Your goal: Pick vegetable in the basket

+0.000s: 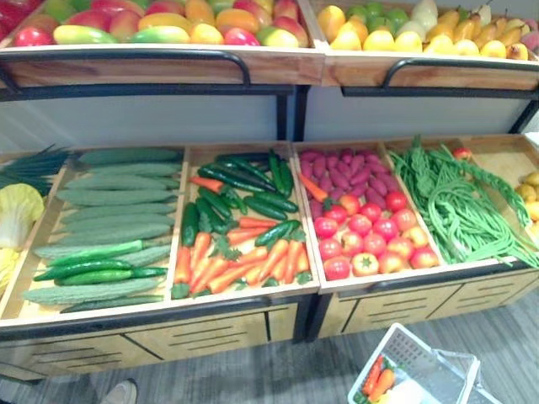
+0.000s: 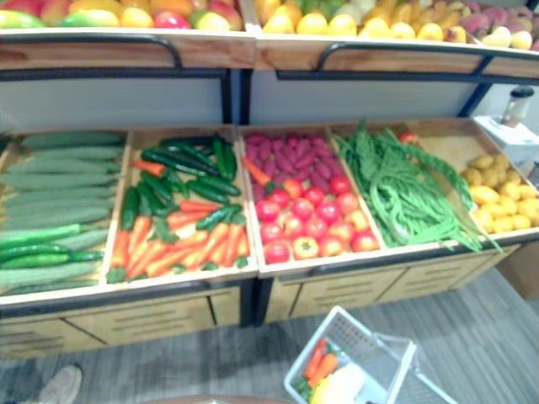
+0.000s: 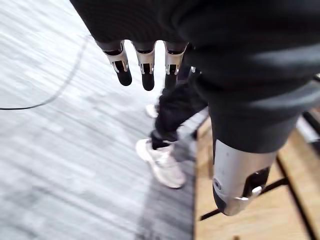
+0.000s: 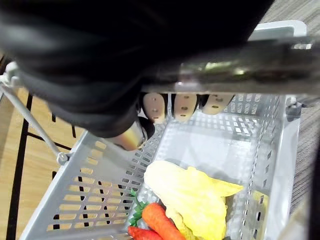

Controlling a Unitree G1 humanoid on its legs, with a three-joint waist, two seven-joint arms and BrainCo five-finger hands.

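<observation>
A pale grey plastic basket [image 1: 438,358] hangs low in front of the vegetable stand, at the lower right. It holds two carrots [image 4: 159,225] and a yellow cabbage. My right hand [image 4: 182,105] has its fingers curled round the basket's metal handle [image 4: 280,60]. On the stand's lower shelf, wooden trays hold cucumbers [image 1: 109,215], carrots with dark green cucumbers [image 1: 240,252], tomatoes [image 1: 370,240] below purple tubers, and long green beans [image 1: 459,206]. My left hand [image 3: 145,62] hangs over the floor beside the stand, fingers straight, holding nothing.
An upper shelf [image 1: 168,63] of mangoes, apples and pears overhangs the vegetable trays. A person's leg and white shoe [image 3: 162,162] stand on the grey floor by the stand's left end. Yellow potatoes [image 2: 505,202] fill the far right tray.
</observation>
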